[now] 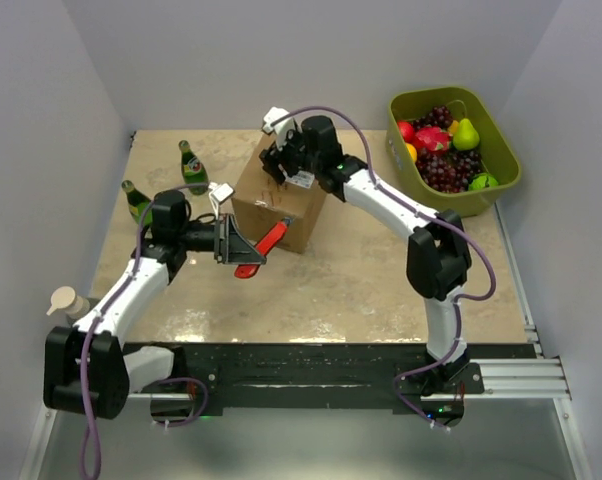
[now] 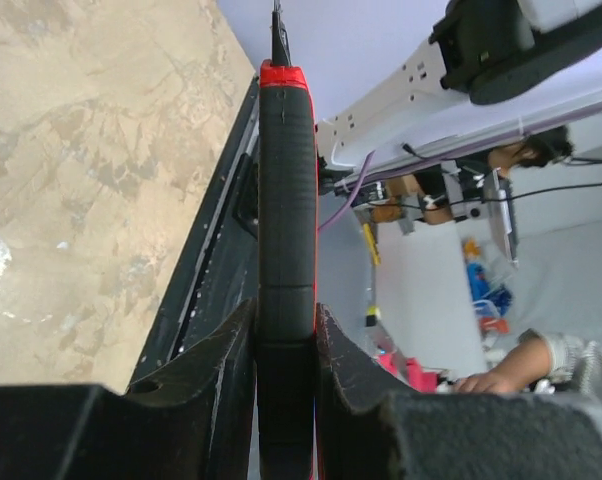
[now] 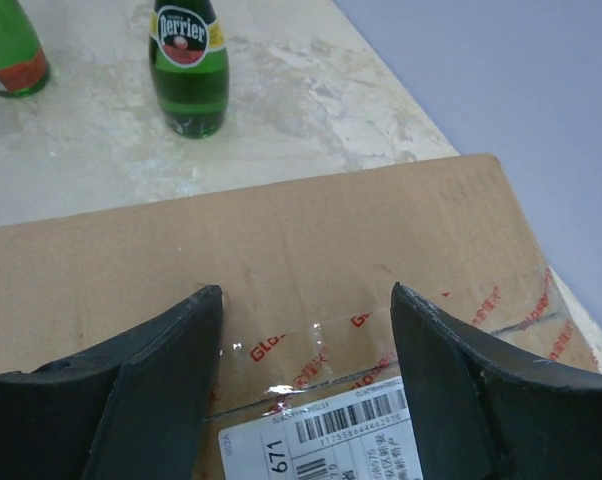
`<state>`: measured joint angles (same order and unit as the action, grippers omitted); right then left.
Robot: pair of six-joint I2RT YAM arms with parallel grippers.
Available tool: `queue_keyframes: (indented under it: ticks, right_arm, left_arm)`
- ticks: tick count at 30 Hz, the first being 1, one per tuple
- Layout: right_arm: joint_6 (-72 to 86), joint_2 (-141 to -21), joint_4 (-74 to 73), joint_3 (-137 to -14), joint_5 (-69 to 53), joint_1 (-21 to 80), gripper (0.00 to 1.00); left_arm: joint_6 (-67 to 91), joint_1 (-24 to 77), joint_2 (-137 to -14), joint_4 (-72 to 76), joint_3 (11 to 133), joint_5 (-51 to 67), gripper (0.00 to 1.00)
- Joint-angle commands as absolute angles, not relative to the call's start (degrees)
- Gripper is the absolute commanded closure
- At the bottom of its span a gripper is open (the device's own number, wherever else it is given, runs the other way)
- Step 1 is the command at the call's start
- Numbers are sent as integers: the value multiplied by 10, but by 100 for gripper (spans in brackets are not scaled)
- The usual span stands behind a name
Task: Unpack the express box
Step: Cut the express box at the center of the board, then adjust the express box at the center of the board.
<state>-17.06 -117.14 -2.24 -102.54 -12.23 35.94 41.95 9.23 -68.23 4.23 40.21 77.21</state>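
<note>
Box [image 1: 281, 205] sits in the middle of the table [image 1: 381, 290], its taped top and label [image 3: 321, 440] just under the right gripper [image 3: 306, 292], whose fingers stand spread with nothing between them. Left gripper [image 2: 286, 315] is clenched on a red-and-black cutter [image 2: 286, 180] that points at the box's near right corner; whether it touches the cardboard I cannot tell. Two green bottles [image 1: 192, 167] stand left of the box, a tub [image 1: 501, 185] of fruit at the far right

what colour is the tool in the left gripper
The tool is red and black; the left wrist view shows it best.
</note>
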Motion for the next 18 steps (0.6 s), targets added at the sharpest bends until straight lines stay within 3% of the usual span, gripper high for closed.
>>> queue_keyframes:
  ticks: [1,6,10,15,18]
  right_arm:
    - [-138,-1183,-97,-1127,-158,304,25]
    - [-89,-1299,-169,-1306,-188,198,18]
    - [-123,-1345,-128,-1337,-165,157,14]
    - [-149,-1405,-63,-1342,-118,137,18]
    - [-161,-1440,-65,-1363,-160,120,19]
  left_arm:
    - [214,57,-634,-125,436,710,100]
    - [74,0,-597,-221,497,569,100]
    - [71,-58,-589,-217,506,511,100]
    - [52,-108,-609,-235,527,477,100]
    - [47,-114,-628,-241,545,476,100]
